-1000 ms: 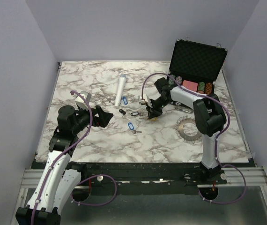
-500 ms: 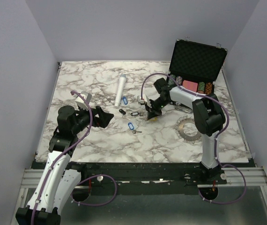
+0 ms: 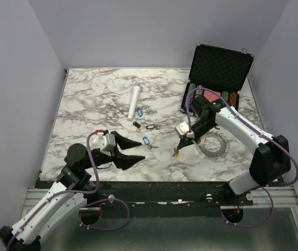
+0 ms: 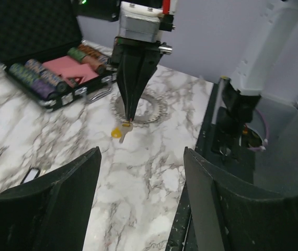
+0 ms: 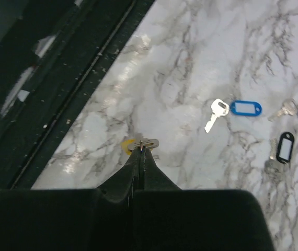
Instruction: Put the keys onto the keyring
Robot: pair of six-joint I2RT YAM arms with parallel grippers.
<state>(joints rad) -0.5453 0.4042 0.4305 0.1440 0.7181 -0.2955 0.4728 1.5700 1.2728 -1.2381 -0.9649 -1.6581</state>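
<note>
keys (image 3: 146, 141) with blue and black tags lie loose near the middle of the table (image 3: 86, 99) in the top view, just this side of a white cylinder (image 3: 134, 101). the right gripper (image 3: 178, 148) points down just left of the keyring (image 3: 211, 144), which lies flat on the marble in front of the open case (image 3: 219, 65). a yellow-tagged key (image 3: 176, 153) sits at its tip. the left gripper (image 3: 141, 150) is held high and level, aimed toward that key. its 2 fingers are spread with nothing between them, probably ready to help once key meets ring.

left wrist view: the left gripper (image 4: 141, 157) frames the scene, parted and empty. straight ahead the right gripper (image 4: 129, 112) is pinched on the yellow-tagged key (image 4: 121, 130), the tag poking out to one side. the keyring (image 4: 154, 107) lies close behind. whether the key touches the table i cannot tell.

right wrist view: the right gripper (image 5: 140, 152) is clenched on the metal of the yellow-tagged key (image 5: 145, 142), leaving its end exposed, likely for threading. 1 blue-tagged key (image 5: 245, 108) and 2 black-tagged keys (image 5: 284, 146) lie beyond. the keyring is out of this view.
</note>
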